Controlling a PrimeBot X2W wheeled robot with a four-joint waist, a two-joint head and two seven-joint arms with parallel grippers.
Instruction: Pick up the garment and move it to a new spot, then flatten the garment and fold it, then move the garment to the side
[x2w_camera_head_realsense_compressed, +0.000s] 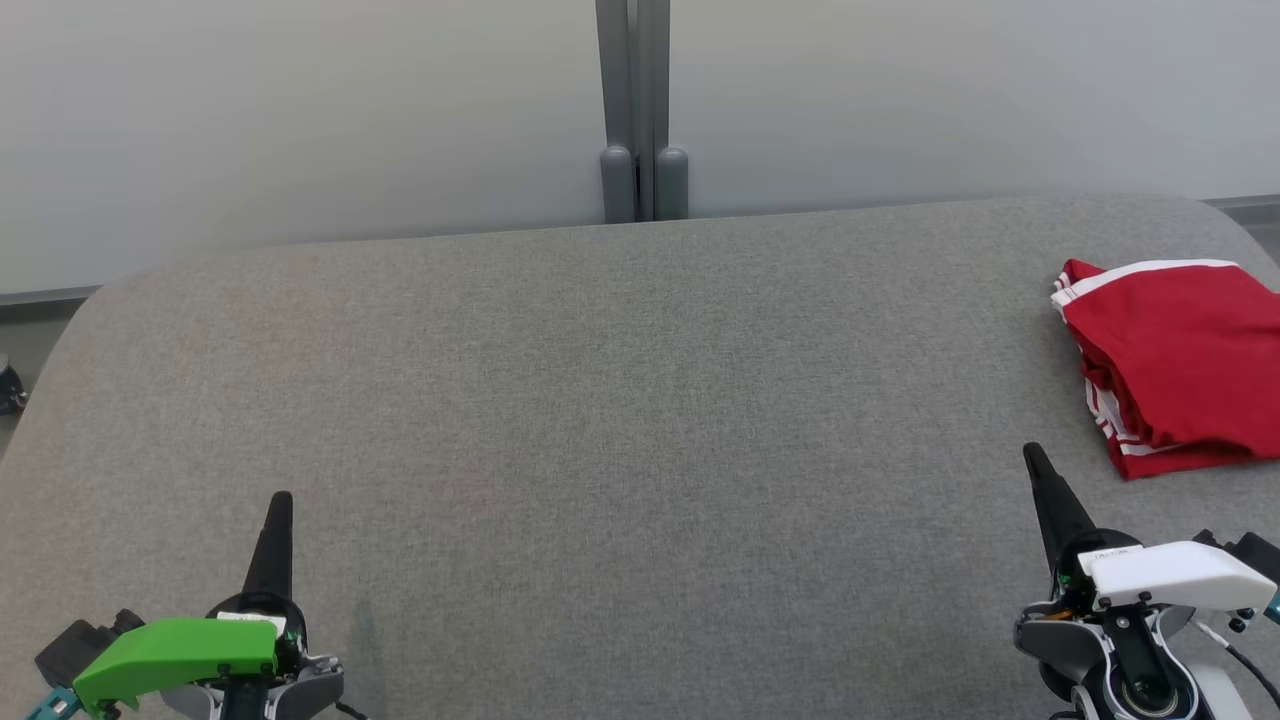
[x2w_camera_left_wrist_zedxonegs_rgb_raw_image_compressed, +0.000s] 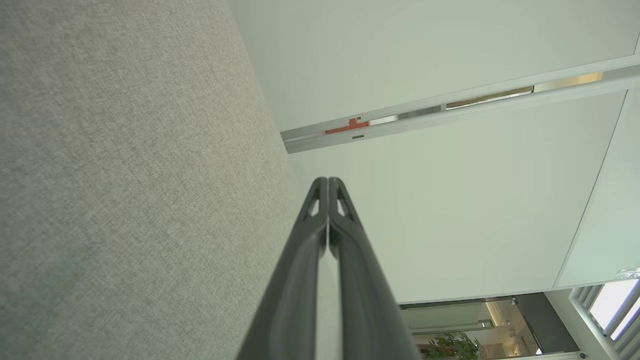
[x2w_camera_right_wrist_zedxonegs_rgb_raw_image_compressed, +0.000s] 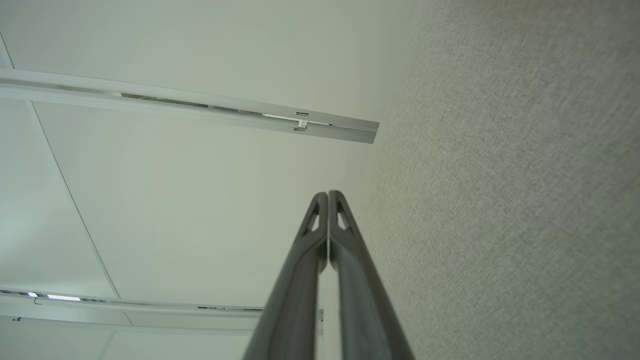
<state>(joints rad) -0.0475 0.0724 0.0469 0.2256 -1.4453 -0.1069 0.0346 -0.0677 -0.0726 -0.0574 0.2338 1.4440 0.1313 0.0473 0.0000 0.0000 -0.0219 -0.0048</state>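
Note:
The garment is red with white stripes and lies folded at the far right of the grey fabric table, partly cut off by the head view's right edge. My right gripper sits at the lower right, shut and empty, its tip a short way left of and nearer than the garment. At the lower left my left gripper is shut with nothing in it, far from the garment. Each wrist view shows its own gripper's tips pressed together: the left gripper and the right gripper.
A pale wall stands behind the table, with a grey vertical post at its middle. The table's rounded corners show at the far left and far right. A wide stretch of bare grey fabric lies between the two grippers.

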